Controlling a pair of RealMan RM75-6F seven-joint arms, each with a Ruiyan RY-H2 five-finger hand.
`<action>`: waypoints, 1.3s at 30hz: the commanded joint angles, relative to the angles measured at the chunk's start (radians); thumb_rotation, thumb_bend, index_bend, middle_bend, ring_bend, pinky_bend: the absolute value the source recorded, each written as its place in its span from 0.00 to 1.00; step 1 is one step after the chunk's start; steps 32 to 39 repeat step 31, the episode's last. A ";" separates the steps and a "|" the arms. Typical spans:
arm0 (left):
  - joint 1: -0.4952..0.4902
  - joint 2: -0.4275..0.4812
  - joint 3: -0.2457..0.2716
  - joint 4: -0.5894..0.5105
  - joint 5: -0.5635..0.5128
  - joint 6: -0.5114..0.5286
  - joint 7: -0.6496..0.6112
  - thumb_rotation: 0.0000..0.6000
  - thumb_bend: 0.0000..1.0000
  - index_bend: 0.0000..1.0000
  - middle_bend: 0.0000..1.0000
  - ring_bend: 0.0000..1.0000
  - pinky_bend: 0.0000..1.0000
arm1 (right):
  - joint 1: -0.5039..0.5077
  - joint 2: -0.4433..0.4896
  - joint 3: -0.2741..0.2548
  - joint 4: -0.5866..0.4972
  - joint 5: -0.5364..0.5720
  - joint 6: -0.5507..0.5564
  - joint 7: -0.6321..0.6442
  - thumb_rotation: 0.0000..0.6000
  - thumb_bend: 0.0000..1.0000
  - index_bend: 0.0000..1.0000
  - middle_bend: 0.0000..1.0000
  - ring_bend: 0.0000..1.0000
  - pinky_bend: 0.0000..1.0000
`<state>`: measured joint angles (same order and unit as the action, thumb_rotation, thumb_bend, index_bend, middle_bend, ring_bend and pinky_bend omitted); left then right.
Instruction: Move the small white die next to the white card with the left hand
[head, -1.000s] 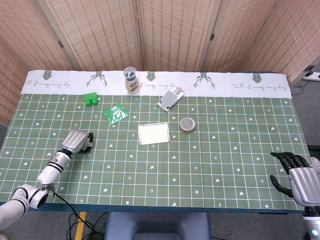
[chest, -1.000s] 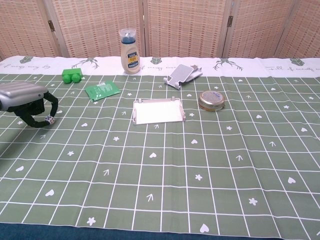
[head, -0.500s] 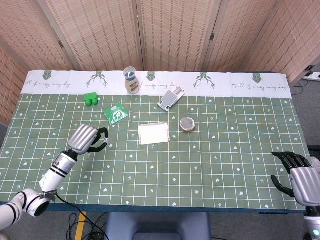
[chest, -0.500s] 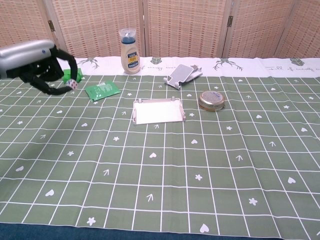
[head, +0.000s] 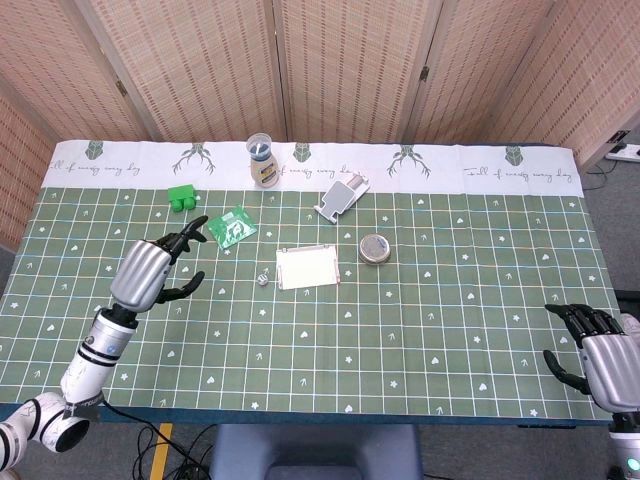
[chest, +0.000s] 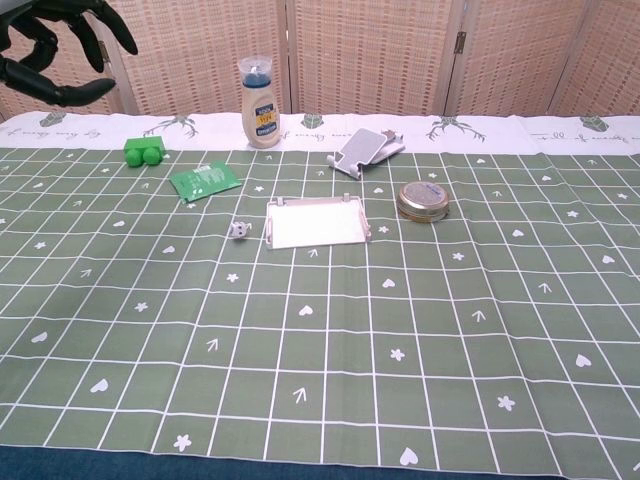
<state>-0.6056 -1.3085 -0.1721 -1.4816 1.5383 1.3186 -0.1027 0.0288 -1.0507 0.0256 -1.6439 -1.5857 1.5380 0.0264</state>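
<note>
The small white die (head: 264, 279) (chest: 239, 230) lies on the green cloth just left of the white card (head: 307, 267) (chest: 317, 222), a short gap between them. My left hand (head: 150, 270) (chest: 55, 50) hangs raised well to the left of the die, fingers spread and holding nothing. My right hand (head: 598, 355) hangs raised at the table's near right corner, fingers apart and empty; the chest view does not show it.
A green packet (head: 232, 226) and a green toy (head: 181, 198) lie at the back left. A sauce bottle (head: 263, 160) stands at the back centre. A phone stand (head: 342, 194) and a round tin (head: 375, 248) sit right of the card.
My left hand carried the die rightward toward the card, let it go, then drew back left and upward with fingers spread. The right hand stayed still.
</note>
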 joint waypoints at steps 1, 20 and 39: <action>0.033 0.051 0.017 -0.048 -0.056 -0.028 0.074 1.00 0.38 0.00 0.34 0.40 0.71 | -0.001 0.002 0.002 0.001 0.002 0.004 0.001 1.00 0.26 0.25 0.28 0.22 0.26; 0.312 0.199 0.102 -0.229 -0.242 0.134 0.254 1.00 0.38 0.08 0.31 0.31 0.45 | 0.016 0.006 0.005 0.006 -0.016 -0.009 0.010 1.00 0.26 0.25 0.28 0.22 0.26; 0.409 0.195 0.135 -0.228 -0.190 0.217 0.235 1.00 0.38 0.11 0.31 0.31 0.41 | 0.042 -0.004 0.005 0.004 -0.028 -0.037 0.026 1.00 0.26 0.25 0.28 0.22 0.26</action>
